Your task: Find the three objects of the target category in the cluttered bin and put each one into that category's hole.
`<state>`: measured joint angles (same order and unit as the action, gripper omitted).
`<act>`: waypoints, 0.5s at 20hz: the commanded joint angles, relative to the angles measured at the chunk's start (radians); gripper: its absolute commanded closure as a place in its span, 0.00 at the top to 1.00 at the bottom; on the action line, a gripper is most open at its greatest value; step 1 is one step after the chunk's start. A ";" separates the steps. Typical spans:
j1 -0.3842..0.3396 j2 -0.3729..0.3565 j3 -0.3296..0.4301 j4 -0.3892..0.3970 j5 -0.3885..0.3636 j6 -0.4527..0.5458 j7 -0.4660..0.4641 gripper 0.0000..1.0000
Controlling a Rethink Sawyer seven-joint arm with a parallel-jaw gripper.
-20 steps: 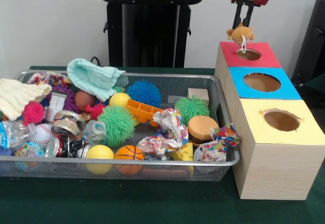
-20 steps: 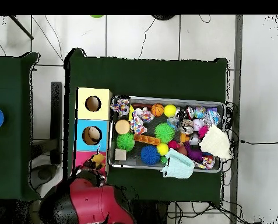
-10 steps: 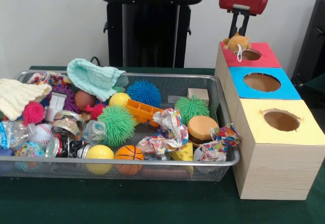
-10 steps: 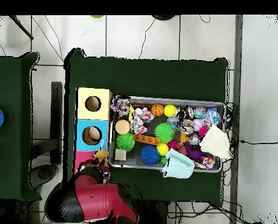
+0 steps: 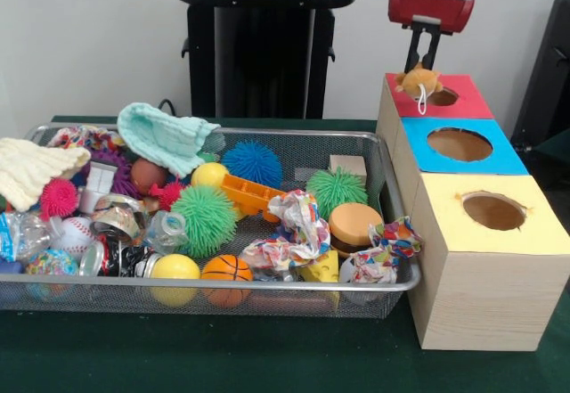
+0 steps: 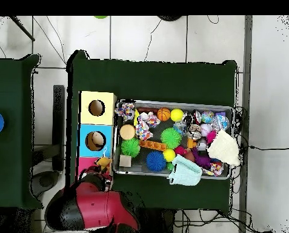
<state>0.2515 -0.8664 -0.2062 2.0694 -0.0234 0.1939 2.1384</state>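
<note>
End effector (image 5: 422, 61) pinched on plush (image 5: 418, 79) over red box (image 5: 459, 101), beside its hole (image 5: 442, 96). Likely light, soft, squashy; best pinched through the body, not the loop.

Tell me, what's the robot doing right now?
Gripper shut on small orange plush toy. Toy at the left edge of the red box's hole, not in. Nothing blocking the hole.
</note>
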 commanded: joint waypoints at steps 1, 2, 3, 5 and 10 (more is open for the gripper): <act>0.007 0.058 0.010 0.003 0.065 -0.100 0.228 0.00; 0.008 0.064 0.013 0.014 0.071 -0.109 0.233 0.00; 0.010 0.069 0.013 0.019 0.074 -0.119 0.235 0.00; 0.012 0.079 0.019 0.032 0.084 -0.135 0.235 0.00; 0.013 0.077 0.018 0.044 0.095 -0.143 0.219 0.00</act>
<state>0.2734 -0.8246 -0.2064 2.0809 0.0146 0.1085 2.1384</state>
